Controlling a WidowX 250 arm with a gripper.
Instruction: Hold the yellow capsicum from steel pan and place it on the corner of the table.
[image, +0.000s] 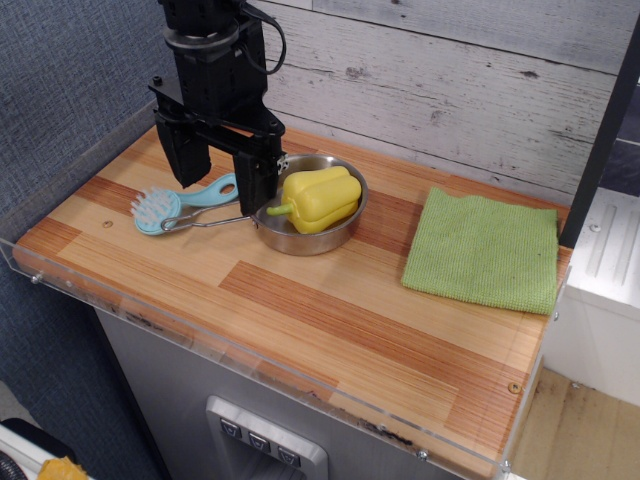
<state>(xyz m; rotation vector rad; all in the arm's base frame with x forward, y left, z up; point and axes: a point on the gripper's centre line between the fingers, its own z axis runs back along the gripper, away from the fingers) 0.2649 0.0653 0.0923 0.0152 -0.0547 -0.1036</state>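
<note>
The yellow capsicum (320, 198) is lying on its side inside the steel pan (341, 222), stem pointing toward the pan's wire handle, and the pan is sitting toward the back of the tabletop (300, 310). The pincer (218, 160) is hanging just left of the pan with its two black fingers spread wide apart and nothing between them; the right finger is standing close to the pan's rim, the left one over the light blue brush (180, 203). A green cloth (485, 250) is lying well off to the right.

That capsicum is looking glossy and hollow, so I am judging it light, fairly stiff and slippery. The best hold is probably across the broad lobed body, fingers settling into the grooves, not on the short stem. The shallow pan may slide if nudged.
</note>
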